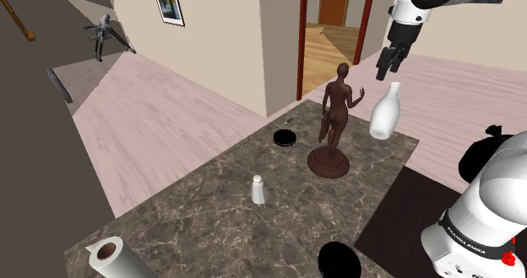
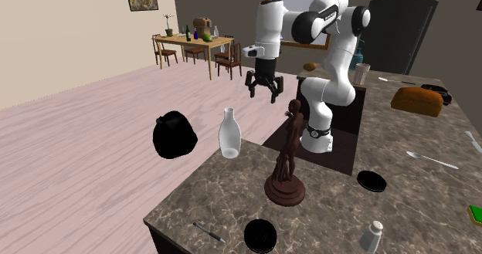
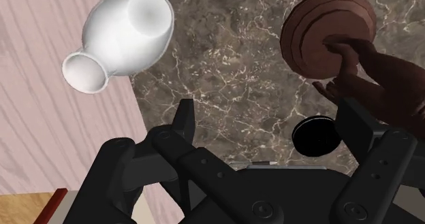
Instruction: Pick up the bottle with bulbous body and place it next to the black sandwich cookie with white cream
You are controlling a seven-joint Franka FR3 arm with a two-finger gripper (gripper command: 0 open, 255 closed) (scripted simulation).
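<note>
White bottle (image 1: 384, 111) stands at the surface's (image 1: 211, 200) edge, hand (image 1: 389, 72) wide above, not yet lined up to grasp.

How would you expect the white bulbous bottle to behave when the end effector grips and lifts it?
The bottle looks rigid and smooth, so it may slip at its rounded belly; the narrow neck probably holds better. Standing upright near the table edge, it could tip off if nudged sideways.
</note>
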